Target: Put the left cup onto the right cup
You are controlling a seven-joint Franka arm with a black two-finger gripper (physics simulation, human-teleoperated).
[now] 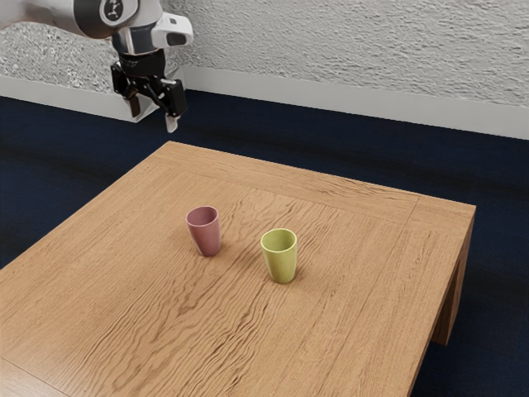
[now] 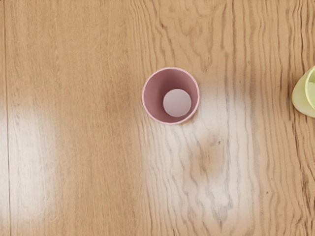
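Observation:
A pink cup (image 1: 204, 231) stands upright near the middle of the wooden table (image 1: 124, 314), on the exterior view's left of an upright yellow-green cup (image 1: 279, 255). My gripper (image 1: 154, 113) hangs high above the table's far left part, well above the pink cup, open with nothing between its fingers. From the wrist I look straight down into the pink cup (image 2: 171, 96), seeing its round mouth and pale bottom. The yellow-green cup (image 2: 306, 92) is cut off beside it.
The table's far edge (image 1: 297, 175) and right edge (image 1: 463, 248) drop off to a dark blue floor. A grey textured wall with a pale skirting runs behind.

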